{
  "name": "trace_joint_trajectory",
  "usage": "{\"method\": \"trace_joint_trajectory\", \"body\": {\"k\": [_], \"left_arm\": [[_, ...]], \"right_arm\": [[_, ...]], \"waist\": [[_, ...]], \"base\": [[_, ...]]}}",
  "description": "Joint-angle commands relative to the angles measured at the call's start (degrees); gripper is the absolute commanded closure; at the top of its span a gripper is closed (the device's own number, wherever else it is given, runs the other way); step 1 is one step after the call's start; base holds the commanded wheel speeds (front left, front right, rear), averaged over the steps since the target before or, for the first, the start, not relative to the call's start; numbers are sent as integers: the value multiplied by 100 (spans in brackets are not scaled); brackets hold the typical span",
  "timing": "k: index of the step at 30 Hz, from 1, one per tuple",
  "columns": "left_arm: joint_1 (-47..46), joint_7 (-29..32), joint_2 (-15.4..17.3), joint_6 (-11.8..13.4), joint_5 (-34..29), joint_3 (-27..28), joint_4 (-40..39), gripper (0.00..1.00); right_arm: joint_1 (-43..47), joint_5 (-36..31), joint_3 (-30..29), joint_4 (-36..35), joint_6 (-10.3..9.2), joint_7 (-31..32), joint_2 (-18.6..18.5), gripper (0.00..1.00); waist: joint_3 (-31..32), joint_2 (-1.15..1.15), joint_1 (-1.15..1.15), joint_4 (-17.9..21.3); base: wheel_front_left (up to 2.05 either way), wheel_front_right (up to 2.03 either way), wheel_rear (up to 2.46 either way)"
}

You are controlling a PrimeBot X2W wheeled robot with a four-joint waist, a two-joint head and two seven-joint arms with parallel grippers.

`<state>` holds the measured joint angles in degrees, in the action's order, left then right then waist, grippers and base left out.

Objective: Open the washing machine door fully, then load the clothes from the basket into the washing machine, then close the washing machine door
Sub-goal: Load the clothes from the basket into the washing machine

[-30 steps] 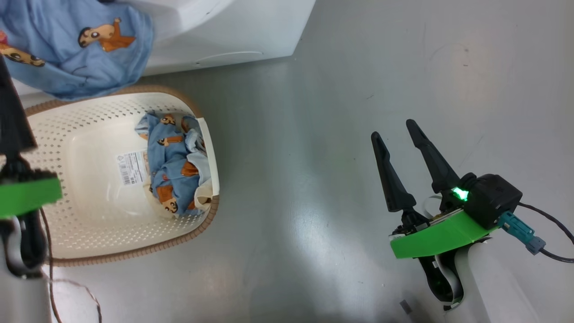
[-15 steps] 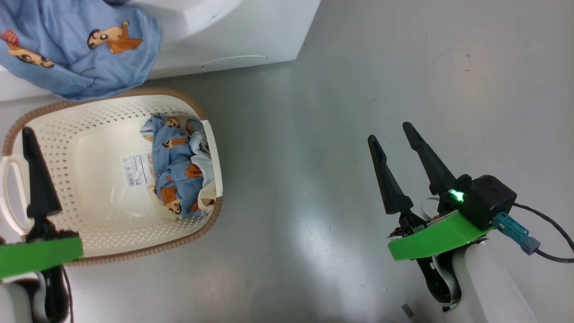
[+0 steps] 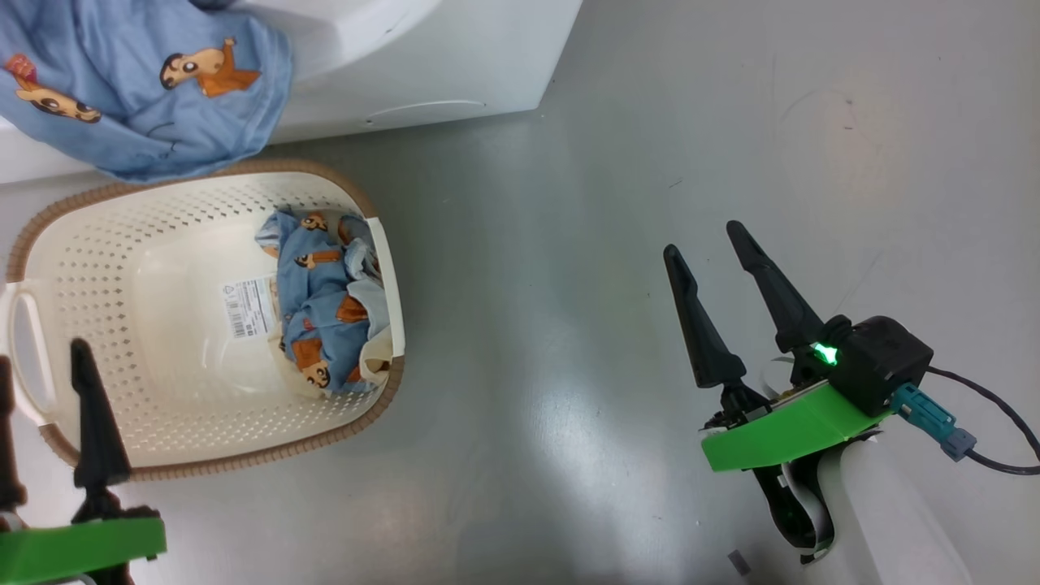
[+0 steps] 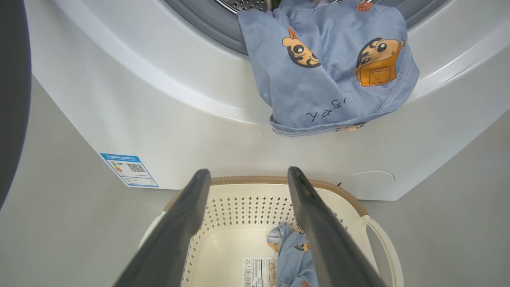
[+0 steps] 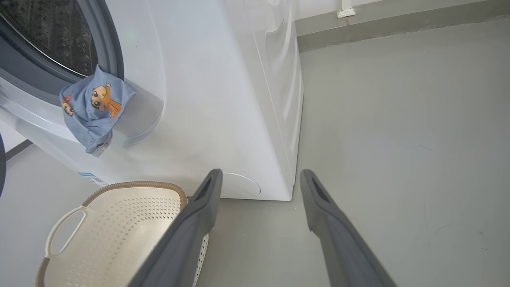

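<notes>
Dangling clothes (image 4: 326,79) on washing machine (image 4: 159,119) (left wrist view: blue label (image 4: 129,170))

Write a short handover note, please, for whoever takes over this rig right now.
Left gripper: open, empty, above the edge of the cream perforated plastic basket.
Right gripper: open, empty, over bare grey floor.
Big white front-loading washing machine: dark-rimmed round door open.
Done: one light-blue bear-print garment draped over the drum opening's grey rim, half out.
Left: push it in, load the blue-and-cream bundle lying in the basket, close the door.
</notes>
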<state>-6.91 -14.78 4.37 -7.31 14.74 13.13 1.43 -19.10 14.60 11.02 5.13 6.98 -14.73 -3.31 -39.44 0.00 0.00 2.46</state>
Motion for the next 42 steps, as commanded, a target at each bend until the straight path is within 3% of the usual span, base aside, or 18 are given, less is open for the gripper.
{"method": "trace_joint_trajectory", "body": {"k": [1, 19, 32, 42], "left_arm": [[225, -22, 54, -15, -39, 207, -102, 0], [56, -22, 7, -17, 180, -181, 20, 0], [-1305, 40, 329, -17, 698, -668, 676, 0], [-2662, 777, 586, -15, 1190, -634, 1516, 0]], "right_arm": [[54, -43, 138, -128, 51, -27, 44, 0], [68, -36, 121, -108, 51, -27, 44, 0], [22, 50, 209, -118, 51, -27, 44, 0], [21, 137, 268, -115, 51, -27, 44, 0]], "waist": [[3, 0, 0, -15], [16, 0, 0, -33], [-44, 0, 0, 105], [-167, 0, 0, 206]], "base": [[0, 0, 0], [0, 0, 0], [0, 0, 0], [0, 0, 0]]}}
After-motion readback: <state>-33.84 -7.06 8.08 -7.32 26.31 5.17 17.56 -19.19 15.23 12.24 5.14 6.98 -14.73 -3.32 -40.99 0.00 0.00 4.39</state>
